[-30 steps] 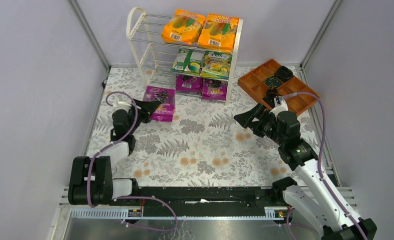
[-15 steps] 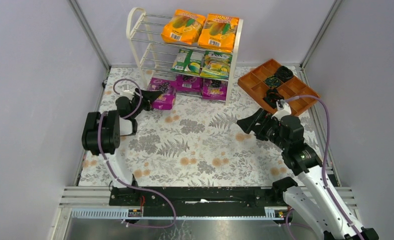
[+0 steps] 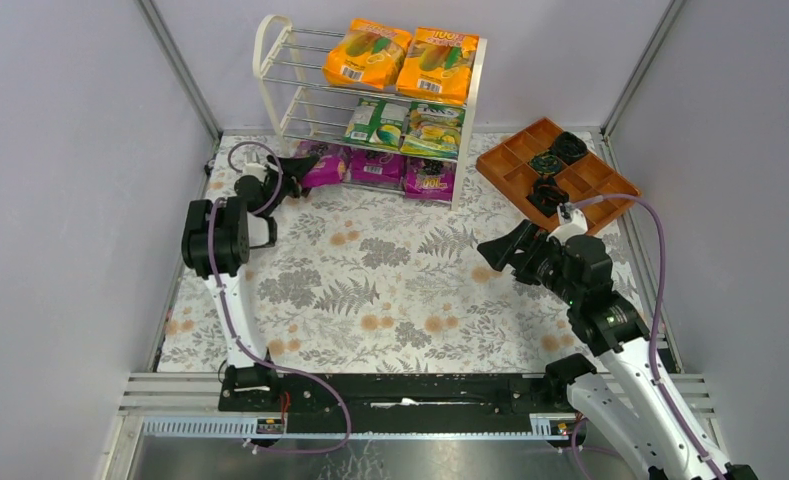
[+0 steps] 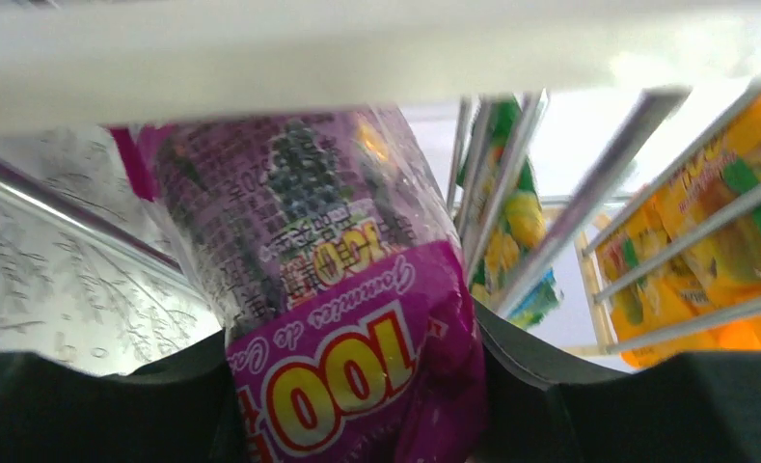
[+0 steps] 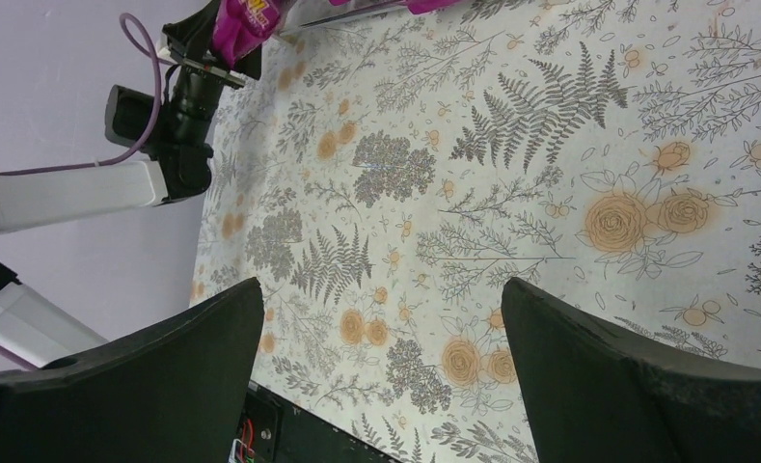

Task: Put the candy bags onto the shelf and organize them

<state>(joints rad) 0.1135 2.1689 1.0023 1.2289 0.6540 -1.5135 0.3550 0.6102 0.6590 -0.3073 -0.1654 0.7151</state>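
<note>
Feeding a purple bag (image 4: 342, 289) into the bottom tier of the shelf (image 3: 268, 62) — task looks nearly done.
Glossy crinkled pouch clenched in the left end effector (image 3: 298, 168), among thin chrome rods in a cream plastic frame. Six shelved in colour pairs: orange bags (image 3: 367, 52) top, green-yellow bags (image 3: 377, 122) middle, purple pair (image 3: 378, 166) bottom. Idle right end effector (image 5: 381, 318) released over the floral counter (image 3: 400, 295).

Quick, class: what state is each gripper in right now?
Left gripper: shut on a purple bag.
Right gripper: open, holding nothing.
</note>
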